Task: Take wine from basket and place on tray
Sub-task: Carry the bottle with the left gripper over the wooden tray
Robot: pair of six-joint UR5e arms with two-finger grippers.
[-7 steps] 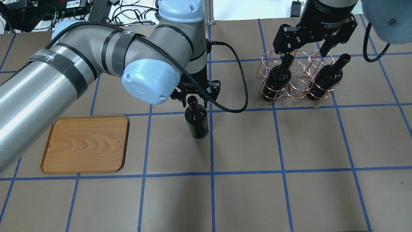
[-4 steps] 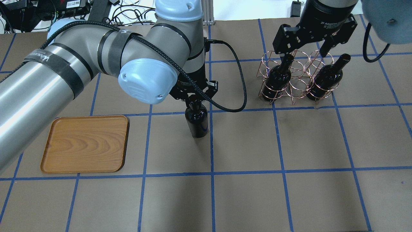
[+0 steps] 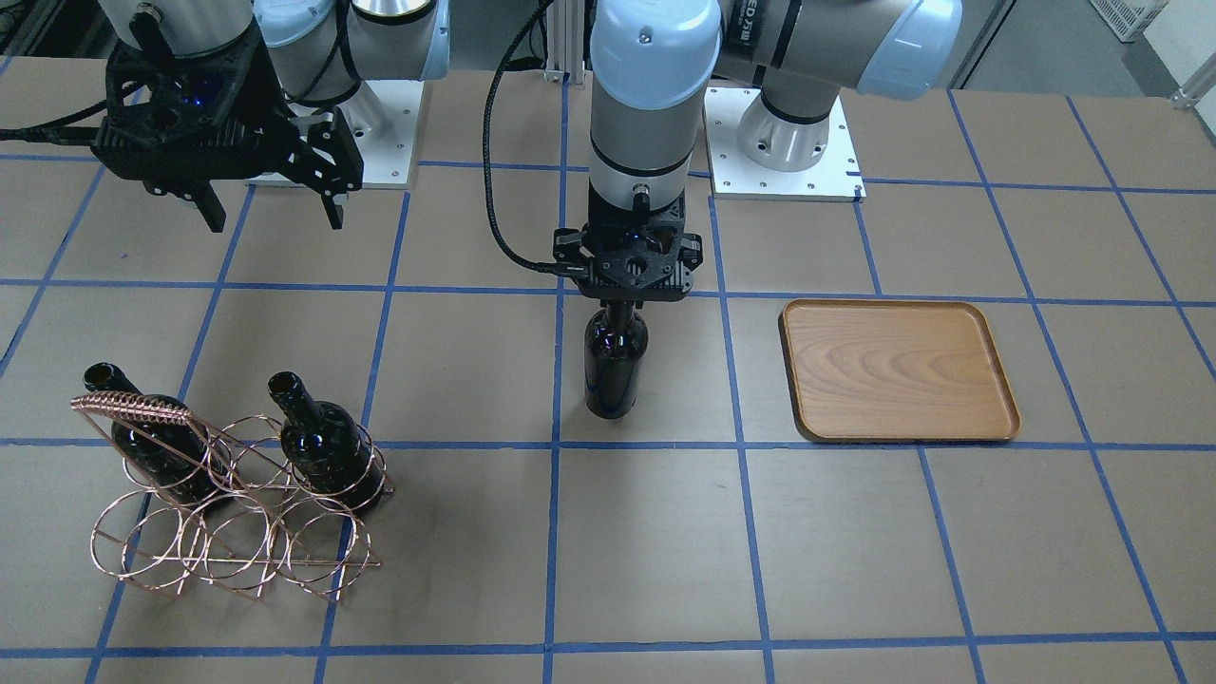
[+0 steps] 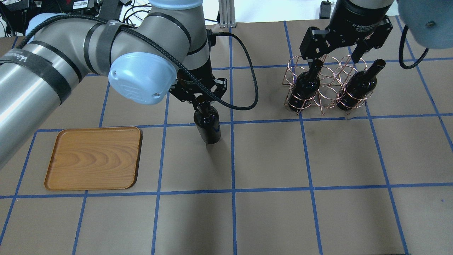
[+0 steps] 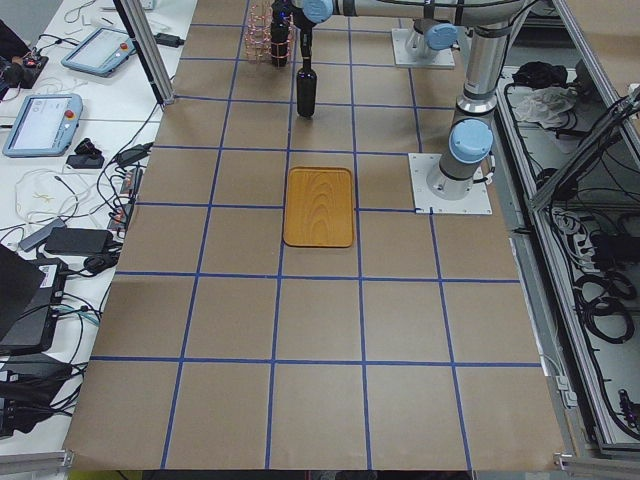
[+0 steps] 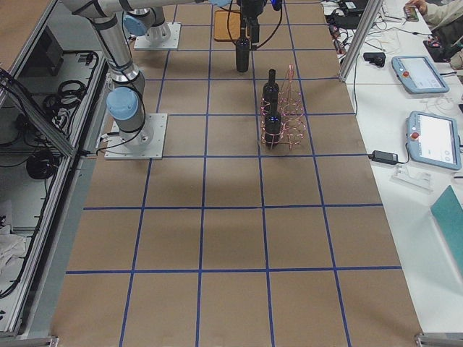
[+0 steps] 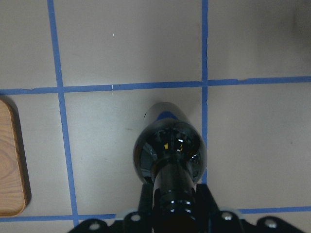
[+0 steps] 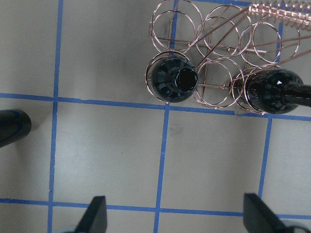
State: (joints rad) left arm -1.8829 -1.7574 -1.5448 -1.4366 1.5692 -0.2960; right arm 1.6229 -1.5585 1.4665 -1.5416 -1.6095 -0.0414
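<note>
My left gripper [image 4: 200, 101] is shut on the neck of a dark wine bottle [image 4: 207, 124] and holds it upright over the table's middle. It also shows in the front view [image 3: 627, 296], with the bottle [image 3: 616, 366] under it. The wooden tray [image 4: 93, 159] lies empty to the bottle's left; its edge shows in the left wrist view [image 7: 9, 160]. The copper wire basket [image 4: 324, 95] at the far right holds two more bottles [image 4: 304, 85] [image 4: 357, 86]. My right gripper [image 4: 333, 59] hangs open and empty above the basket [image 8: 218, 29].
The table is brown paper with a blue tape grid [image 4: 231, 189]. Cables and devices [image 4: 70, 10] lie beyond the far edge. The left arm's black cable [image 4: 247, 88] loops beside the held bottle. The arm bases [image 3: 779, 142] stand at the robot's side.
My left gripper shut on the bottle's neck and moved it left toward the tray. The right gripper and the basket have not moved.
</note>
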